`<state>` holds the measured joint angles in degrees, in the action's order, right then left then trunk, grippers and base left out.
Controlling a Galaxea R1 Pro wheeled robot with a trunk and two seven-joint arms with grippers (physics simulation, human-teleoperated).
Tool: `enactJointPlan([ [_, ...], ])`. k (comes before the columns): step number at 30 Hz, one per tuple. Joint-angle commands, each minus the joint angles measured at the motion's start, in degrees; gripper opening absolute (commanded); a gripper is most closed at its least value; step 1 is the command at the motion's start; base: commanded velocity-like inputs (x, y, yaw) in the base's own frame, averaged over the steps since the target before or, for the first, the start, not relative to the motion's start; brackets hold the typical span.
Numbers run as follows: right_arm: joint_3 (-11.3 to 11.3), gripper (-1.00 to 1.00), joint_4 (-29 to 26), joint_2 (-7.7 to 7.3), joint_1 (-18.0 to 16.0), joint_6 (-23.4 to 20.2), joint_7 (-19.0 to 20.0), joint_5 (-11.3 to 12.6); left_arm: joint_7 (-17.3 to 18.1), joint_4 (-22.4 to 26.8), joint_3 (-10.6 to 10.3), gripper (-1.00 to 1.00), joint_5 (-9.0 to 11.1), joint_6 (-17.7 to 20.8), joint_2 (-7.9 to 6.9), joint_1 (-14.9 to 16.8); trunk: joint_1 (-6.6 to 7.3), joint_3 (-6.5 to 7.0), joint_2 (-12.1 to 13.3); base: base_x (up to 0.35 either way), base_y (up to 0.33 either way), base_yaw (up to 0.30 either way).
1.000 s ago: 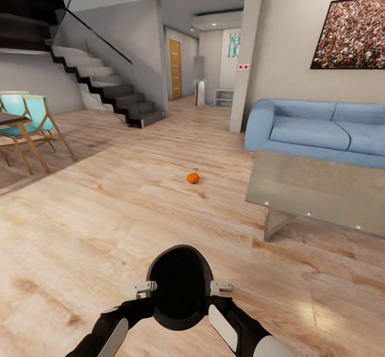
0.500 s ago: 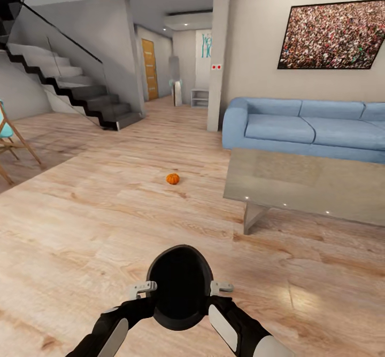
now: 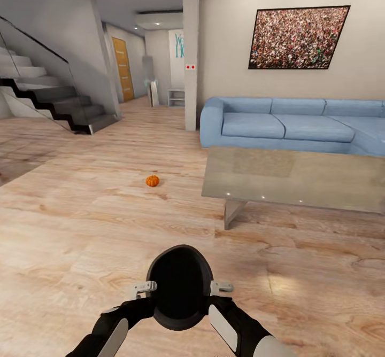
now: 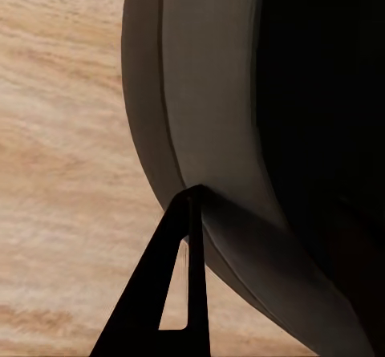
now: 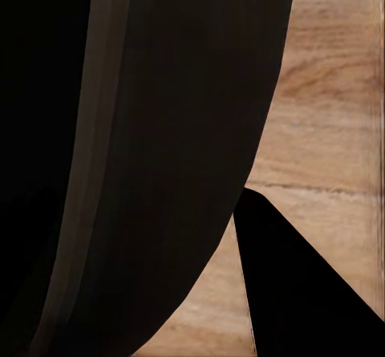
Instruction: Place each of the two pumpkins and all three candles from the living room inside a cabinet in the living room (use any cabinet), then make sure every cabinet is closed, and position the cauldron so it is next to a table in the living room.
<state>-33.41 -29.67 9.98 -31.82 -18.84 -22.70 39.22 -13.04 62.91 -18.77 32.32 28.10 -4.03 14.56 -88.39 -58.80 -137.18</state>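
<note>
Cauldron carried between both pincers, pumpkin ahead on the floor

Head view: the cauldron (image 3: 181, 287) sits pinched between the left pincer (image 3: 143, 288) and right pincer (image 3: 220, 287), both pressing on its sides; it looks rigid, smooth and likely slippery, so a squeeze from both sides is the sensible hold. A pumpkin (image 3: 152, 181) lies at 11 o'clock, well apart, left of the coffee table (image 3: 299, 180).
Left wrist view: a finger (image 4: 172, 285) touches the belly.
Right wrist view: the dark belly lies beside the finger.
</note>
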Motion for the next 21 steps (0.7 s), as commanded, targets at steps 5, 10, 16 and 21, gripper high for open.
enactJointPlan([
  [5, 0.36, -1.0, -0.22, 0.02, -0.08, -0.05, -0.41, -0.2, 0.38, 0.46, -0.12, -1.0, 4.07, -0.15, 0.26, 0.03, 0.02, -0.05, -0.03, 0.0, 0.0, -0.279],
  [10, 0.36, -1.0, -0.22, 0.02, -0.08, -0.05, -0.41, -0.2, 0.38, 0.46, -0.12, -1.0, 4.07, -0.15, 0.26, 0.03, 0.02, -0.05, -0.03, 0.0, 0.0, -0.276],
  [16, 0.36, -1.0, -0.28, 0.02, -0.08, 0.02, -0.41, -0.33, 0.38, 0.46, -0.12, -1.0, 4.07, -0.16, 0.26, 0.03, 0.02, -0.07, -0.03, 0.0, 0.0, -0.137],
  [21, 0.35, -1.0, -0.3, 0.02, -0.08, 0.58, -0.41, -0.37, 0.38, 0.46, -0.12, -1.0, 4.07, -0.2, 0.28, 0.03, 0.02, -0.08, -0.03, 0.0, 0.0, -0.013],
])
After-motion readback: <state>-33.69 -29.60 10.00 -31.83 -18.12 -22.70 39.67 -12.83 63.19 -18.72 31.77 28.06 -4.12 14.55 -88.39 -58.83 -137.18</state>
